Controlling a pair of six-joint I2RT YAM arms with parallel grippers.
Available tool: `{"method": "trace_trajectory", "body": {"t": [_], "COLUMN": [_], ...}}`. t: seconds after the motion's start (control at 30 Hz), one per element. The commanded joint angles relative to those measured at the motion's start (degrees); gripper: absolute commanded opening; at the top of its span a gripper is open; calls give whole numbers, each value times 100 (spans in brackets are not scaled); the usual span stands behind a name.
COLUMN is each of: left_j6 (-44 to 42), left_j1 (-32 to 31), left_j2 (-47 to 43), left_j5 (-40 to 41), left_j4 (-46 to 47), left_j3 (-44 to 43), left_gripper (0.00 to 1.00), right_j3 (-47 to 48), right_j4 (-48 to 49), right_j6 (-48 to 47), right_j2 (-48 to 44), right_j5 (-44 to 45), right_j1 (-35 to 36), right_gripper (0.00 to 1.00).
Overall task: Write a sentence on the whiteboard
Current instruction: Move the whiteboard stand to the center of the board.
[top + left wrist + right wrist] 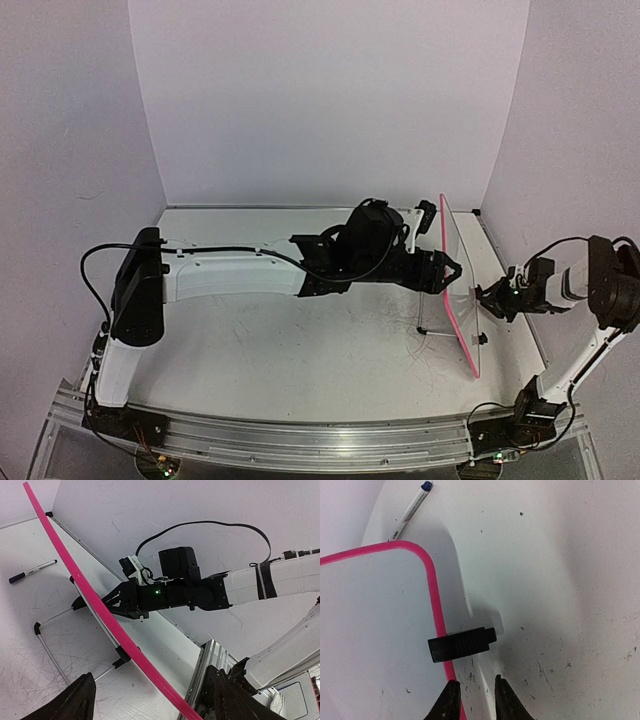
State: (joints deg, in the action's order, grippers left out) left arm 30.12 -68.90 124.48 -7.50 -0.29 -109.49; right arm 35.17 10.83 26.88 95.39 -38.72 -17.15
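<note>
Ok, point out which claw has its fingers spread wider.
The left claw: its fingers stand far apart, while the right claw shows only a narrow gap beside the whiteboard's pink frame.

The left arm [230, 275] rises from its base at the near left, then stretches far to the right, ending in the left gripper [451, 272] with its jaws spread wide. The right arm [600, 295] bends up from the near right corner and points left. The right gripper [486, 298] has its jaws drawn close, with a narrow gap between them.
</note>
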Motion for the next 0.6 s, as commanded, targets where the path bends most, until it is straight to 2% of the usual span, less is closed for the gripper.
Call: {"method": "trace_trajectory", "body": {"t": [0.0, 0.17, 0.3, 0.57], "left_j6": [-6, -45, -59, -59], "left_j1": [15, 18, 17, 19], "left_j2": [46, -99, -189, -592], "left_j5": [266, 481, 580, 1046], "left_j4": [-238, -254, -264, -282], "left_j3": [-296, -98, 32, 568], "left_gripper": [77, 74, 70, 63], "right_j3": [-231, -228, -134, -346], "right_j4": [15, 16, 54, 708], "right_j6": [-55, 30, 266, 1065], "right_j2": [175, 142, 359, 284], "right_j5": [-563, -781, -870, -1078], "right_j1": [158, 288, 756, 1363], "right_gripper": [23, 22, 22, 22]}}
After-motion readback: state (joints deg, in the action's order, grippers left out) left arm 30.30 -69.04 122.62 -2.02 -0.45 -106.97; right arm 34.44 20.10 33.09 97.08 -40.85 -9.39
